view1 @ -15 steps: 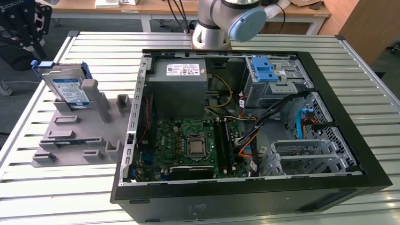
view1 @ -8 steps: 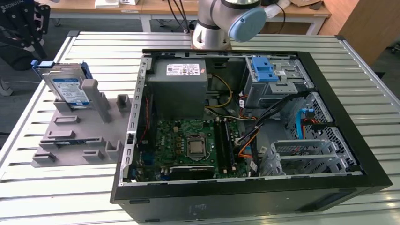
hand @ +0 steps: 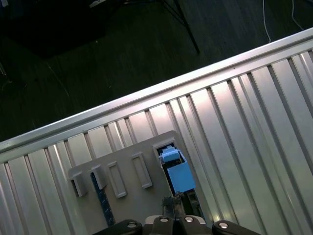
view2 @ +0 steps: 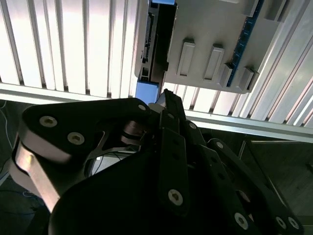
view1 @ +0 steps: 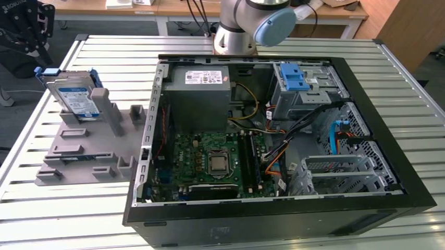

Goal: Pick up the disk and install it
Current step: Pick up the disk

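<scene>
Exterior view shows one disk (view1: 75, 101) upright in one rack (view1: 76, 156).

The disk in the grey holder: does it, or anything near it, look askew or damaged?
Nothing stands out. The disk stands on edge in a slot of the grey holder, leaning slightly, which seems to be how the slot holds it. No damage or spill shows on the table.

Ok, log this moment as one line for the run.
disk: upright in grey holder, not picked | tool: over the disk's blue end, apart from it | computer case: open
</scene>
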`<state>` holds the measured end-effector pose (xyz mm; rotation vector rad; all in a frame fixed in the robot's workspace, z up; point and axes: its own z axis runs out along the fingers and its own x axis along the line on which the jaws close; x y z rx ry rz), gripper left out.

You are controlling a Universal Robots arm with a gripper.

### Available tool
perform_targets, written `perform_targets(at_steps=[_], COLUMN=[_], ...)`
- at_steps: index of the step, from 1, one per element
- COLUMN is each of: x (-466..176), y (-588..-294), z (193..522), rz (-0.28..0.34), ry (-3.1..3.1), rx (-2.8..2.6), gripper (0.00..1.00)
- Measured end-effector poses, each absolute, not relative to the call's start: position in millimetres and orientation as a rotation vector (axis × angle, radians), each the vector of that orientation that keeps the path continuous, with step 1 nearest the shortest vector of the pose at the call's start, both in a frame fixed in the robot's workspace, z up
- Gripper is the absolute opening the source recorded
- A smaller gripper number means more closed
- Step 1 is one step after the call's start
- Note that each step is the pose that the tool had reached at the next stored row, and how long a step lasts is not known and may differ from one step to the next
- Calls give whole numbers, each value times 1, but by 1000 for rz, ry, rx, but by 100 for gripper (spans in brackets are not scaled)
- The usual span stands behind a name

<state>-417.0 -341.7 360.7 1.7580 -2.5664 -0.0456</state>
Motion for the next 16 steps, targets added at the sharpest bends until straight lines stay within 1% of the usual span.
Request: perform_targets(at_steps=[16], x=[-417], y=[-342], z=[361], rz=[-46], ry=[-2563], rx=[1762], gripper=[11])
